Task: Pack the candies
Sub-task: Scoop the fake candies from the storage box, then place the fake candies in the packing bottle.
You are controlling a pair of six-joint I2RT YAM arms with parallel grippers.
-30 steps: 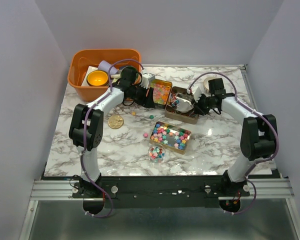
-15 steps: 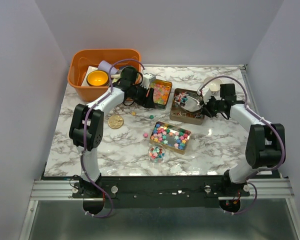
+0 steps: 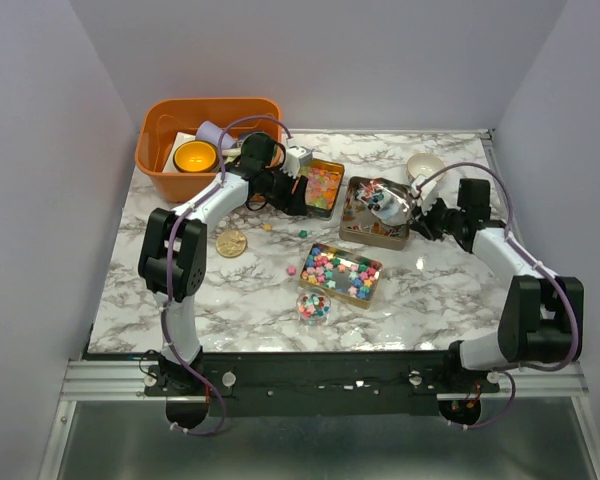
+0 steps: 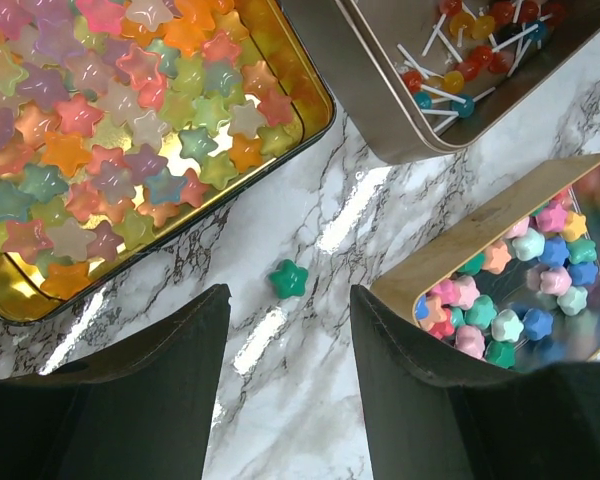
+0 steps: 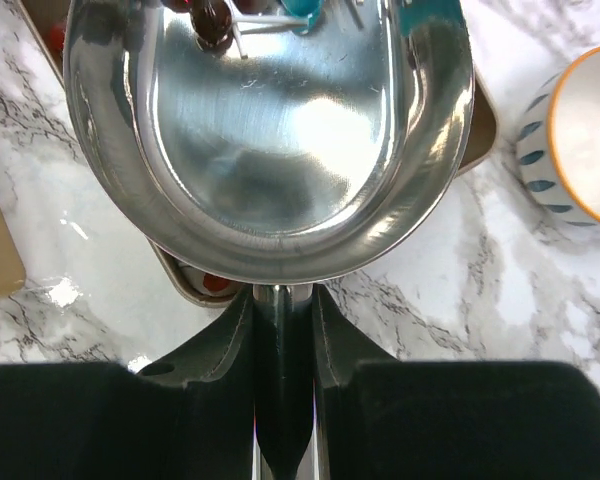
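Reaches left arm point(image 3: 208, 203) forward, left gripper point(image 4: 288, 325) parted, pointing down; bends right arm point(image 3: 505, 250) inward, right gripper point(image 5: 283, 320) clamped on scoop point(image 5: 280, 130) handle.

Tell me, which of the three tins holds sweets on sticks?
The brown tin farthest right, under the metal scoop; the gold tin and the nearest tin hold star-shaped candies.

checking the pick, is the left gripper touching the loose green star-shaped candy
Apart. The left wrist view shows the green star-shaped candy on the marble table between the open fingers of the left gripper, clear of both.
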